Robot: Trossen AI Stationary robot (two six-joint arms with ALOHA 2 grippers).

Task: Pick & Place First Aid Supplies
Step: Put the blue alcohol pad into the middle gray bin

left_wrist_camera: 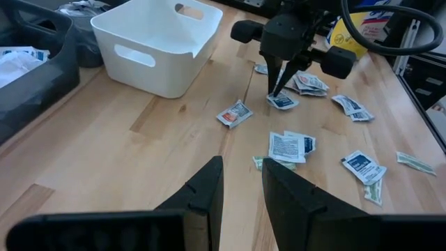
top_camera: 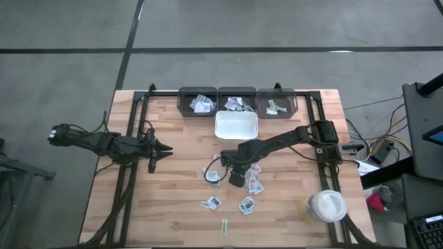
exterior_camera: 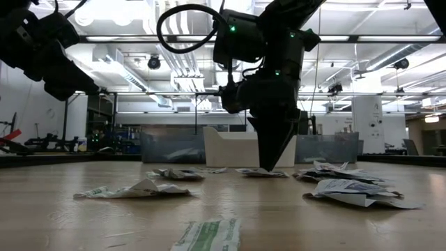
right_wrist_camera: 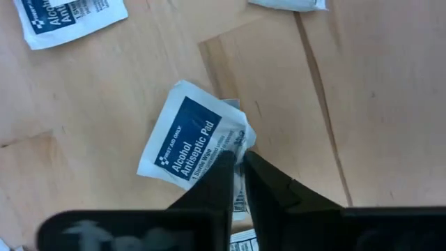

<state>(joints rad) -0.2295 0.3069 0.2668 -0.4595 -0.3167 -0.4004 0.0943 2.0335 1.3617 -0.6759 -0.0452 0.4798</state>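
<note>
My right claw (right_wrist_camera: 237, 162) is down at the table (top_camera: 173, 207), near the middle, tips pointing straight down among the scattered packets (top_camera: 248, 205). Its fingers (right_wrist_camera: 275, 188) stand nearly together, pinching the corner of a blue-and-white alcohol pad (right_wrist_camera: 191, 139), which still lies flat on the wood. From the low view the claw's (exterior_camera: 270, 164) tips meet the table at a flat packet just in front of the white tray (exterior_camera: 237, 150). From my left wrist the same claw (left_wrist_camera: 274, 90) shows its tips on the blue-printed pad (left_wrist_camera: 282, 102).

My left claw (top_camera: 165, 149) waits above the left side of the table, well apart from the packets, pointing toward the middle. Its fingers (left_wrist_camera: 202, 195) stand partly open with nothing between them.

The other packets lie loose on the wood around and in front of my right claw: a cluster just beside it (top_camera: 253, 181), a few nearer the front edge (top_camera: 211, 203), and one narrow greenish strip (top_camera: 225, 227) by itself at the front. The tray (top_camera: 237, 126) sits behind them, apart from the pad, before three dark bins (top_camera: 237, 102) along the back edge that already hold packets. A white-lidded jar (top_camera: 325, 206) stands at the front right corner.
</note>
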